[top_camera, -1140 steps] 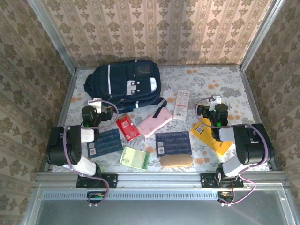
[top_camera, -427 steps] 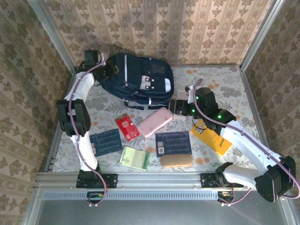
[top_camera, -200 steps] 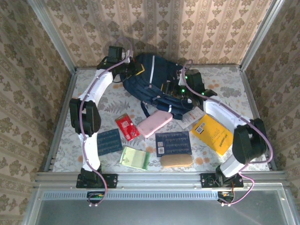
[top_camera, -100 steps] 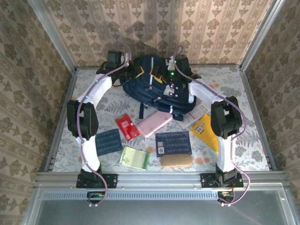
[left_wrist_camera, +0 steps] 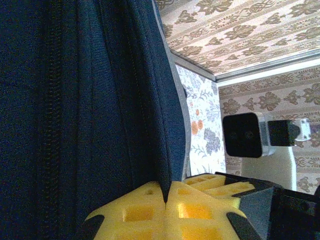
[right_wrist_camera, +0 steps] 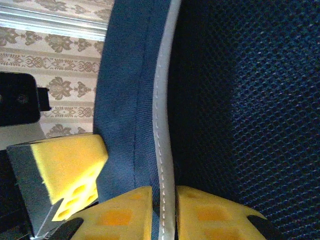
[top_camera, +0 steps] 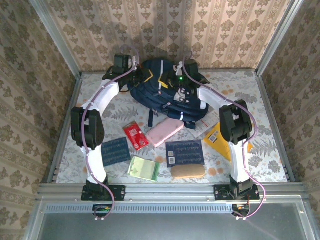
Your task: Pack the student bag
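We see the student bag (top_camera: 167,97), the biggest item, standing at twelve o'clock on the worktop (top_camera: 250,92). It is dark navy weave with white stripe trims, and the right wrist view shows a dark mesh panel beside one trim. Our left hand (left_wrist_camera: 166,194) is clamped on a navy fabric edge at the bag's ten o'clock side. Our right hand (right_wrist_camera: 164,201) is still part open around a white-trimmed edge near its one o'clock.

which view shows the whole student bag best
Top external: the whole student bag is in frame, seen from above. The left wrist view gives a close fold of its navy fabric pinched in yellow jaws. The right wrist view gives a white-trimmed edge between its jaws, beside dark mesh.
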`<move>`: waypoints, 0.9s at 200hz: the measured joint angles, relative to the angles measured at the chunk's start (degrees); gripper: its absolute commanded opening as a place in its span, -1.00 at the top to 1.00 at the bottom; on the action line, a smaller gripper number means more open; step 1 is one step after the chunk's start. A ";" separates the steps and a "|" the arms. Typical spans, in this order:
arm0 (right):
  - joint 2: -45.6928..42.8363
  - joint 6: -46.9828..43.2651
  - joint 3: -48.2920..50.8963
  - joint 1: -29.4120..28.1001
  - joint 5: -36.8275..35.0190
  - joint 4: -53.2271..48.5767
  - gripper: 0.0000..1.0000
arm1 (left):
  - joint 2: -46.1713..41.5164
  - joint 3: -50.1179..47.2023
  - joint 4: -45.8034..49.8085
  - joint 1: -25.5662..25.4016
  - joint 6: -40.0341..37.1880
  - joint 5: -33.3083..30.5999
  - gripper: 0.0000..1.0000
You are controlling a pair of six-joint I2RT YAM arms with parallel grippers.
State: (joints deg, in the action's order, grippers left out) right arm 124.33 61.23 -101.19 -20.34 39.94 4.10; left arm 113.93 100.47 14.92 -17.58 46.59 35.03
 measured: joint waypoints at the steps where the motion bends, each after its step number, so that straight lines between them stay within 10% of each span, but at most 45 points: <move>1: 0.17 0.09 -0.13 -0.04 0.15 0.04 0.52 | 0.00 0.00 0.00 0.00 -0.02 -0.09 1.00; 115: 5.88 6.32 -4.96 -0.48 6.08 6.36 0.69 | 0.00 0.17 1.01 -0.09 -0.11 -3.80 1.00; 180: 5.68 4.98 -3.82 -0.46 7.48 8.04 0.44 | 0.00 1.11 3.08 -0.42 -1.38 -3.74 1.00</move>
State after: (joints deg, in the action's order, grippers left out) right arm 130.02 66.22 -105.01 -20.80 47.42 12.14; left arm 113.93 101.58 18.00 -18.00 45.21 31.29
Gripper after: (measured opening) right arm 0.268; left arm 0.060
